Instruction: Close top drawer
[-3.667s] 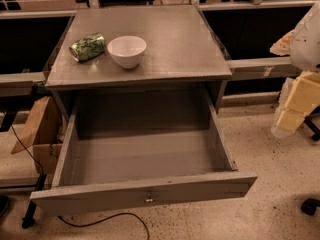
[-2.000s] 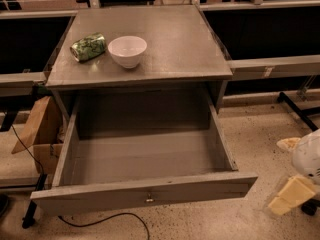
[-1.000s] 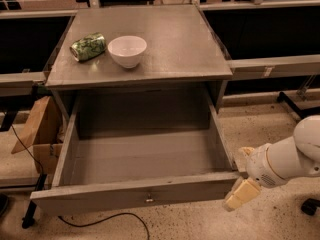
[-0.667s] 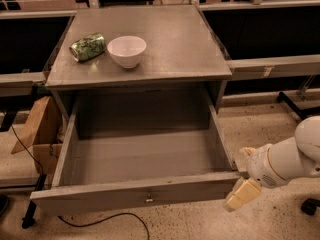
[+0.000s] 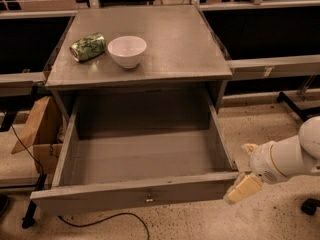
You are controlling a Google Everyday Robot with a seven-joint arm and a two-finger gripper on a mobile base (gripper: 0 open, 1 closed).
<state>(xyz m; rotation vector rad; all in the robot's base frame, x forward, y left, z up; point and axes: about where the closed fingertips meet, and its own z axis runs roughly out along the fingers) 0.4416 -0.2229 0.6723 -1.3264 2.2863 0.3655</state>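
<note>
The top drawer [image 5: 135, 196] is a wide grey box pulled fully out from under the grey table. Its inside is bare. Its long flat front panel has a small brass knob [image 5: 148, 200] at the centre. My gripper [image 5: 242, 188], cream-coloured at the end of the white arm [image 5: 290, 154], is low at the right end of the front panel, at the drawer's front right corner, touching or nearly touching it.
On the grey table top [image 5: 170, 39] lie a green can [image 5: 88, 46] on its side and a white bowl [image 5: 127, 51]. A cardboard box [image 5: 40, 134] stands left of the drawer. A black cable [image 5: 100, 219] runs on the speckled floor below the front.
The arm has come down from the upper right to the drawer's front right corner. Over the last second it has held there. The drawer has not moved.
</note>
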